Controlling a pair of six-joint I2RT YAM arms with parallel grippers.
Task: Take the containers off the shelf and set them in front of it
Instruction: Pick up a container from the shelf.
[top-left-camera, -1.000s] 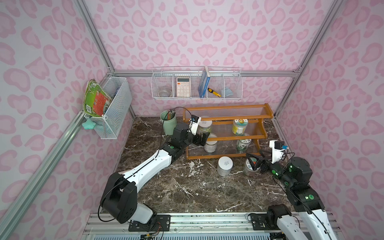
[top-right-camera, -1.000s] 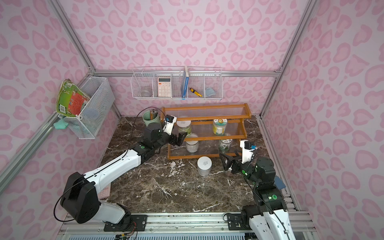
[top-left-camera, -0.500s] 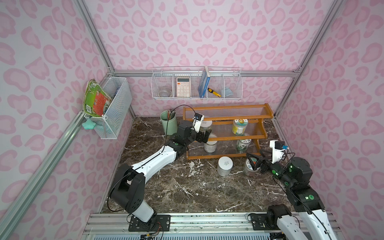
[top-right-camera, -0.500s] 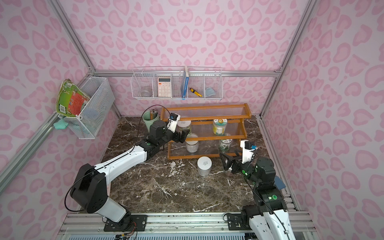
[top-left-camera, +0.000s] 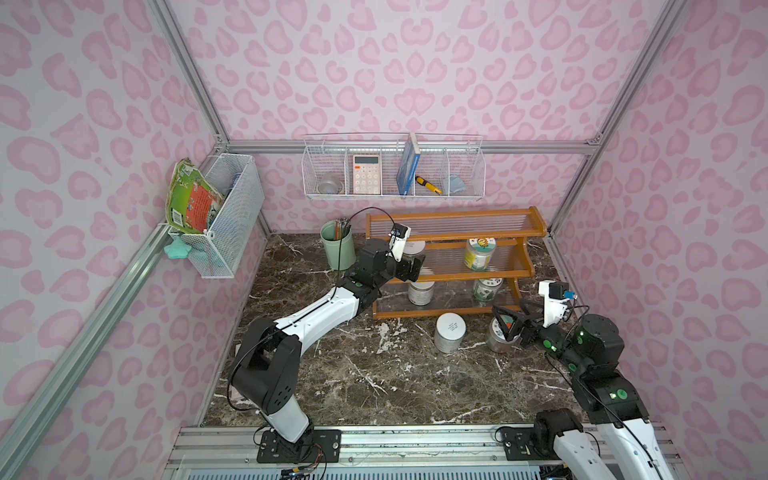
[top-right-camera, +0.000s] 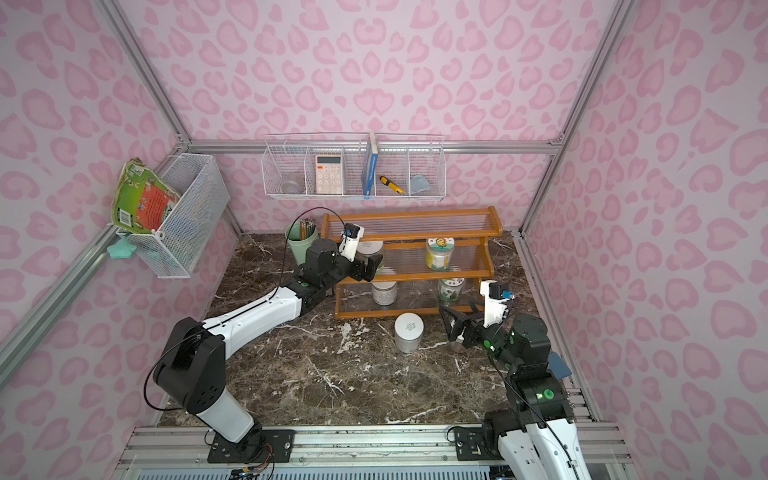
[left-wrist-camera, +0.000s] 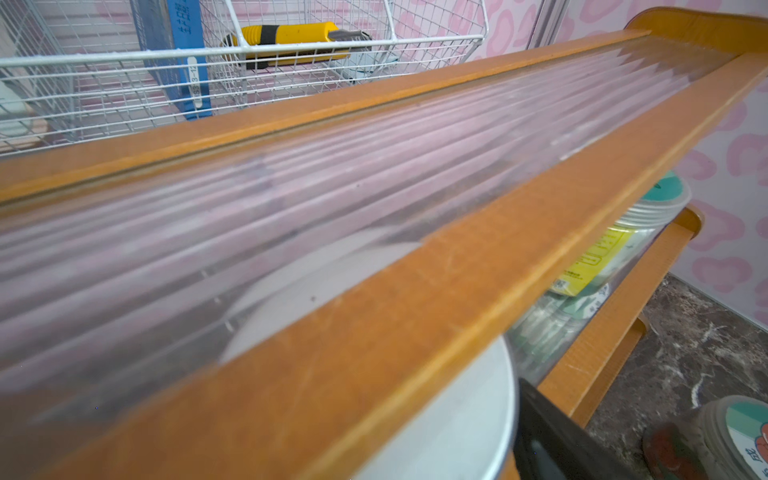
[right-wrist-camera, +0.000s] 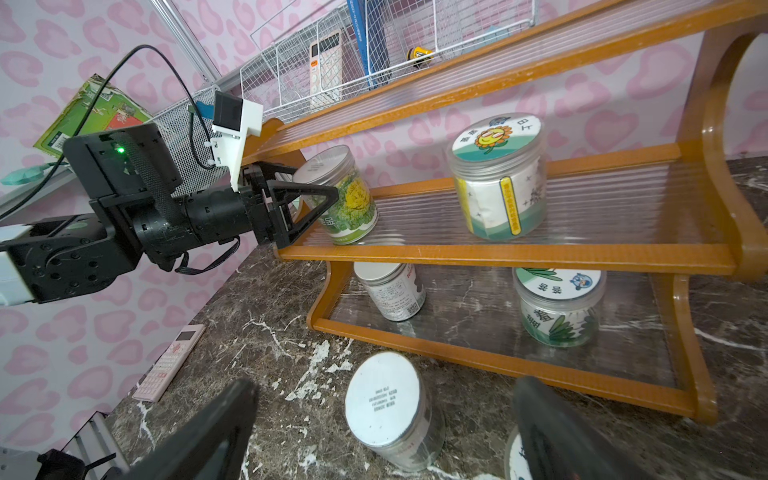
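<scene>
The shelf (top-left-camera: 455, 216) stands at the back wall, its top tier bare. On the middle tier are a white-lidded container (top-left-camera: 414, 248) and a sunflower-lidded one (top-left-camera: 480, 253). The bottom tier holds a white-lidded container (top-left-camera: 420, 291) and a pictured-lid one (top-left-camera: 487, 289). On the floor in front stand a white-lidded container (top-left-camera: 449, 332) and a pictured-lid one (top-left-camera: 500, 340). My left gripper (right-wrist-camera: 318, 180) is open, and its fingers straddle the white-lidded container (right-wrist-camera: 345, 195) on the middle tier. My right gripper (top-left-camera: 509, 326) hangs open over the floor's pictured-lid container.
A mint-green pencil cup (top-left-camera: 337, 249) stands left of the shelf, close to my left arm. A wire wall basket (top-left-camera: 392, 166) hangs above the shelf with a calculator, a book and a yellow knife. A mesh basket (top-left-camera: 226, 216) hangs on the left wall. A pink calculator (right-wrist-camera: 170, 365) lies on the floor.
My left arm has reached forward and right, bringing its gripper around the white-lidded container on the middle tier. The right arm has not moved.
</scene>
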